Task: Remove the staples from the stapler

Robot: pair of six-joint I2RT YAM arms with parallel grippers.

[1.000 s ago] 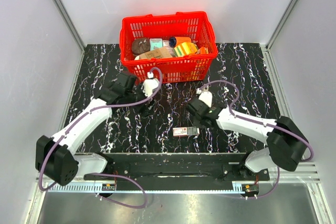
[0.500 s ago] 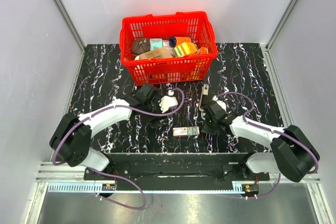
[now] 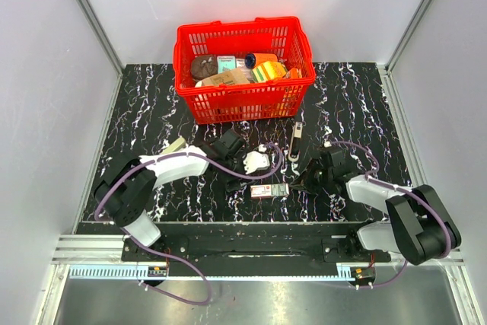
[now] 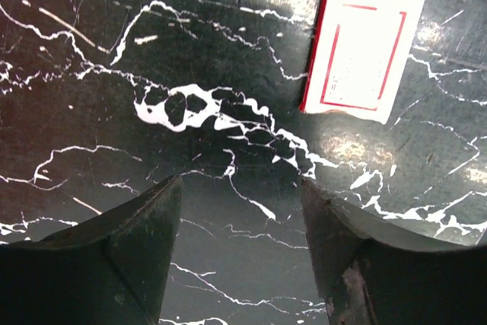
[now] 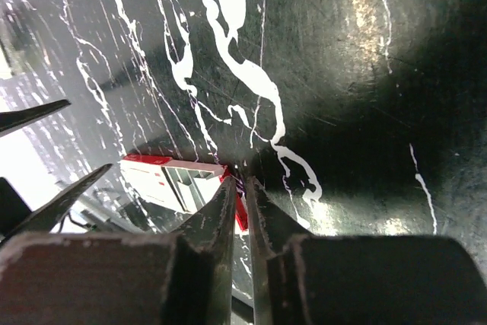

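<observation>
While the slim dark stapler (image 3: 295,141) with its silvery strip lies free before the red plastic basket (image 3: 228,104), the left gripper (image 4: 240,188) hangs spread and empty. The right gripper (image 5: 242,188), clenched on nothing, noses the flat red-and-white box (image 5: 179,183), possibly to clear it.

Black white-veined table (image 3: 152,112). Red basket (image 3: 242,104) stands at its far edge, centre. Stapler (image 3: 295,141) lies flat just in front of the basket's right corner. Red-and-white box (image 3: 269,191) lies flat nearer the front, apart from the stapler.
</observation>
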